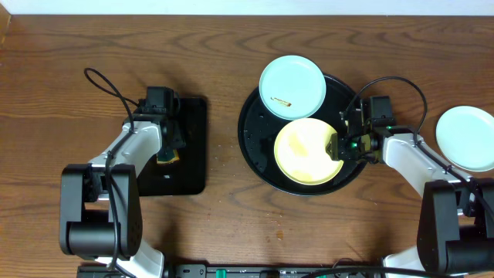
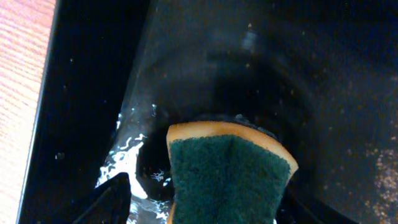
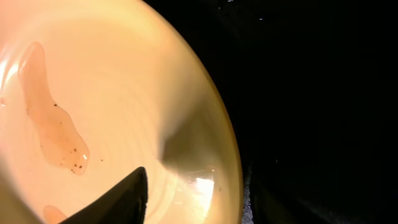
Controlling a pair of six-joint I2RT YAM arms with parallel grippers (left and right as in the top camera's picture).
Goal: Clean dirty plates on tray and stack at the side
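yellow plate (image 1: 305,150) and blue plate (image 1: 292,81) filling round tray (image 1: 248,150), open table (image 1: 224,100) left of it, right gripper (image 1: 340,147) seemingly at rim

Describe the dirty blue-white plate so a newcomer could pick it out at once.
Find the round black tray right of centre. On its far edge rests a pale blue-white plate, beyond the yellow plate. Unlike the other pale plate, which lies on the table at the right, it carries a small brown smear.
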